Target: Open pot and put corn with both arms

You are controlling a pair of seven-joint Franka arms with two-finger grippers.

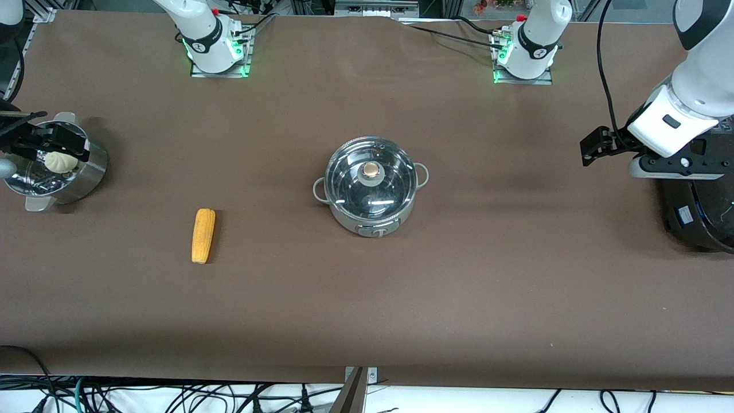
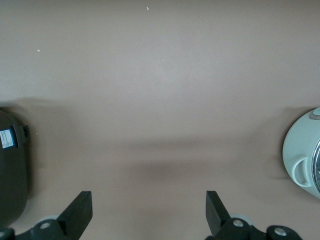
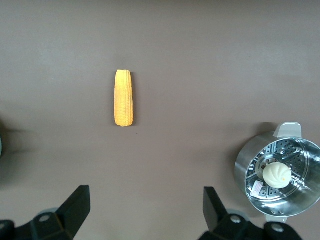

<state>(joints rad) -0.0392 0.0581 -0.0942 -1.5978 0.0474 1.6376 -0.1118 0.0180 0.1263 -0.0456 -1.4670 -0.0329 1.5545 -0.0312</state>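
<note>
Pot [image 1: 371, 186] sits lidded mid-table, we note. Left gripper [image 2: 149, 212], fingers apart and empty, hovers over bare cloth beside the cooker [image 1: 702, 212]. Right gripper [image 3: 146, 210], likewise spread, hangs over the steamer [image 1: 54, 169]. Corn [image 1: 203, 235] lies between steamer and pot, nearer the camera.

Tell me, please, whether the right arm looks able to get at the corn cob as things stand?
Probably yes: the corn cob lies alone on bare table, and the right claw, open, hangs near the steamer pot at that end.
</note>
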